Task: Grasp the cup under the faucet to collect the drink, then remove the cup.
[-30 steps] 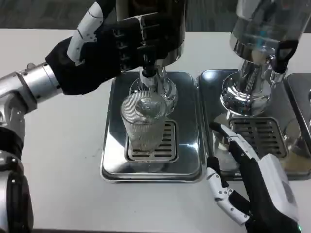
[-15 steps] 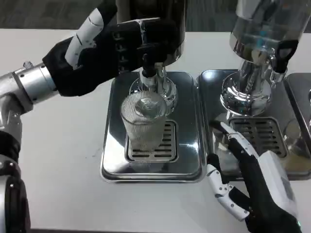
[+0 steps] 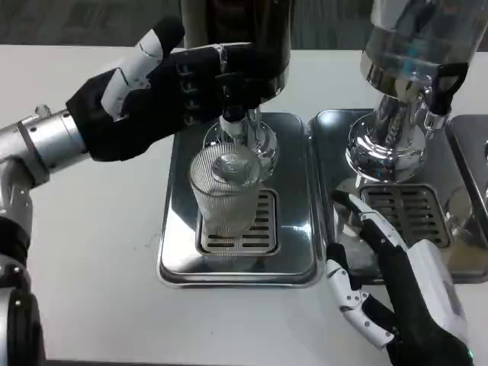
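A clear ribbed cup (image 3: 225,194) stands upright on the grate of a steel drip tray (image 3: 177,252), directly below the faucet (image 3: 238,122) of a dark drink dispenser (image 3: 244,30). My left hand (image 3: 152,95) reaches in from the left above the cup. Its fingers (image 3: 200,72) lie against the faucet's lever and its thumb points up, apart from them. My right hand (image 3: 400,286) rests low at the front right, fingers spread and holding nothing, a hand's width to the right of the cup. Whether liquid is flowing cannot be told.
A second dispenser (image 3: 412,53) with a clear tank stands at the back right over its own steel tray (image 3: 328,152); my right hand's fingertips lie over that tray's left side. Bare white table (image 3: 99,252) stretches left and in front of the cup's tray.
My left hand has shifted a little to the left and down along the faucet lever, the thumb swinging right. The cup and my right hand have hardly moved.
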Tool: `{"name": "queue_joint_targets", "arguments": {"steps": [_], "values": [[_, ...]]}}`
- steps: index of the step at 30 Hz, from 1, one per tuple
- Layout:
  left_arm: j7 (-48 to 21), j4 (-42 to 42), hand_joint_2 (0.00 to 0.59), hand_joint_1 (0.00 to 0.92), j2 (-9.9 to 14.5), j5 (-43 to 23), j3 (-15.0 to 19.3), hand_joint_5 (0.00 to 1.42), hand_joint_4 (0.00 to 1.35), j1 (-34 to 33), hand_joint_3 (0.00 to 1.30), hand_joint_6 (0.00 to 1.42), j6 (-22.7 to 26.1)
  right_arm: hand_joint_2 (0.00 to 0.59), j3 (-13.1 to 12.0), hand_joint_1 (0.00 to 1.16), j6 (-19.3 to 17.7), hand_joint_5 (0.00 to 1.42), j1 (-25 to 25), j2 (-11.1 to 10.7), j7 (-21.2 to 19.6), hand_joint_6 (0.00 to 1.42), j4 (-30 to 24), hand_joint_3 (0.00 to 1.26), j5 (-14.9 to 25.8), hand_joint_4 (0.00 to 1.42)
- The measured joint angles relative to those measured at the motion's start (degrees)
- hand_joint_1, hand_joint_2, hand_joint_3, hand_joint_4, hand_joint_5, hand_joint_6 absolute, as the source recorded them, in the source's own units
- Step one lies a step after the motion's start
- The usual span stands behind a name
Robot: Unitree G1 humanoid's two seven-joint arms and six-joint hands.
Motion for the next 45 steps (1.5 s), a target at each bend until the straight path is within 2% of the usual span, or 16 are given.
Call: {"name": "queue_joint_targets", "arguments": {"steps": [8, 25, 45], "values": [[0.0, -2.0, 0.148, 0.000, 0.2, 0.2, -0.5, 0.14, 0.13, 1.3, 0.23, 0.08, -3.8, 0.508, -0.2, 0.45, 0.0, 0.10, -0.1, 0.0, 0.3, 0.21, 0.0, 0.17, 0.7, 0.13], [3.6, -5.3, 0.157, 0.000, 1.5, 2.2, -4.1, 0.13, 0.12, 3.3, 0.22, 0.07, -14.1, 0.508, -0.4, 0.45, 0.1, 0.10, 0.1, -0.5, 0.6, 0.21, 0.0, 0.17, 1.1, 0.14], [5.3, -7.7, 0.156, 0.000, 2.1, 2.5, -6.4, 0.13, 0.12, 4.7, 0.22, 0.07, -18.6, 0.507, -0.5, 0.45, 0.1, 0.09, 0.5, -0.6, 0.8, 0.21, 0.0, 0.17, 1.2, 0.14]]}}
